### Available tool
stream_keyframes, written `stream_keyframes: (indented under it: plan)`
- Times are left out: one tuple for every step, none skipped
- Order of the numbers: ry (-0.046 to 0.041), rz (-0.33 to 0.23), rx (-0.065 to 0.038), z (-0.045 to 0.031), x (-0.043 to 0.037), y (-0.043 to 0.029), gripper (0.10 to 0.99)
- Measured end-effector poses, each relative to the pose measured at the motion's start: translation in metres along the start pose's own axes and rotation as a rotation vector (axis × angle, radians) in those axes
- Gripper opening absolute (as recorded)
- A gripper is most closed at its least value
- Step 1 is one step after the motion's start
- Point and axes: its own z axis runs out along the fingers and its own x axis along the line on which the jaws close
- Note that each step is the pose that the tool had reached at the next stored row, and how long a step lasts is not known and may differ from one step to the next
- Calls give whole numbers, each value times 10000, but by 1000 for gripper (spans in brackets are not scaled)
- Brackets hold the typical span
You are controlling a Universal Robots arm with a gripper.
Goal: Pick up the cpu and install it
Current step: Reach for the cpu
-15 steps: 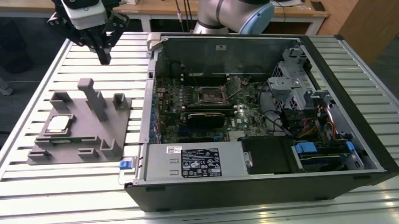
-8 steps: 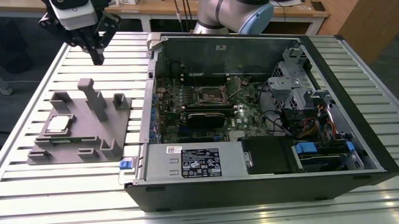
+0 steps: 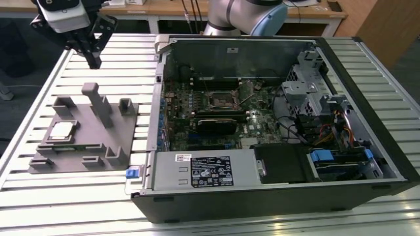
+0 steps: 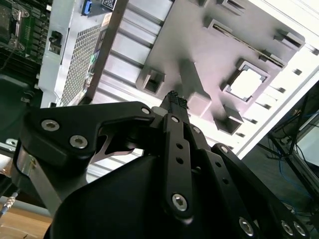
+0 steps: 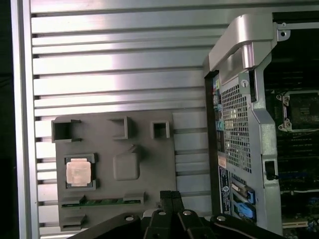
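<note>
Slatted metal table (image 3: 78,196) carries a grey tray (image 3: 72,160) beside 1 open computer case (image 3: 276,196). The cpu (image 3: 61,130) lies flat in a square recess of the tray, untouched. The gripper (image 3: 92,61) hangs in the air near the tray, apart from the cpu, its fingers pressed together on nothing.

Pale silvery cpu (image 3: 61,130) on a plain grey tray (image 3: 85,136), nine o'clock in the exterior view; silver ribbed table (image 3: 39,196); black gripper (image 3: 94,64); green motherboard (image 3: 190,103) inside black case (image 3: 262,206)
</note>
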Motion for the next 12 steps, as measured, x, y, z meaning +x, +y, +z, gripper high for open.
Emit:
stream_keyframes:
  plan:
    - [0, -1, 0, 1, 19, -2, 106]
    - [0, -1, 0, 2, 39, -3, 106]
    - [-1, 0, 0, 3, 60, -5, 106]
    - [0, 0, 0, 3, 83, -6, 106]
    - [0, 0, 0, 4, 104, -8, 106]
    - [0, 0, 0, 5, 124, -9, 106]
    - [0, 0, 0, 5, 143, -11, 106]
    - [1, 1, 1, 6, 162, -12, 106]
    - [1, 0, 1, 7, 181, -13, 106]
    - [0, 0, 0, 8, 201, -14, 106]
    - [0, 0, 0, 9, 222, -16, 106]
    - [0, 0, 0, 10, 243, -17, 106]
